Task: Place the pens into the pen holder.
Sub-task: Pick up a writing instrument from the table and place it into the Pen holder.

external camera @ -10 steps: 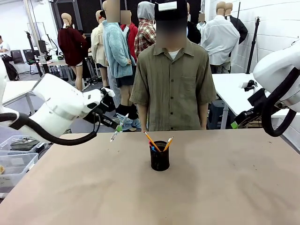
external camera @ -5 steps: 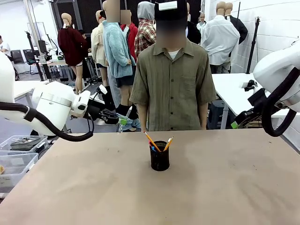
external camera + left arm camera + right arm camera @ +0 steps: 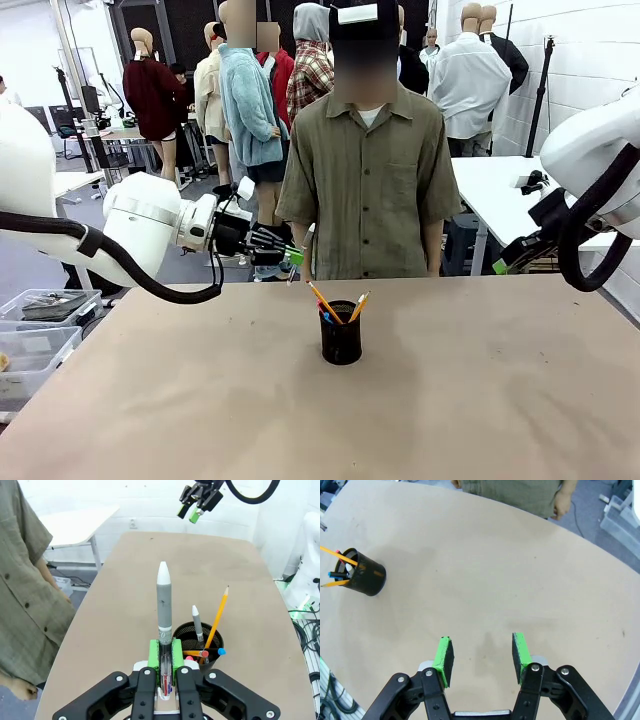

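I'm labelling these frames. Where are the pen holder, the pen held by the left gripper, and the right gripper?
pen holder (image 3: 341, 343): front view, mesh wall.
held pen (image 3: 164, 597): left wrist view, grey barrel.
left gripper (image 3: 165, 666): left wrist view, between fingertips.
right gripper (image 3: 482, 657): right wrist view, between pads.

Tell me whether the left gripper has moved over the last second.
Yes. The left gripper, shut on a pen, has moved toward picture right, closer to the pen holder.

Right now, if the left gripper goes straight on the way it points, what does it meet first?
Probably nothing: the left gripper, shut on the white pen, aims along above the table, beside the pen holder. Depth is unclear.
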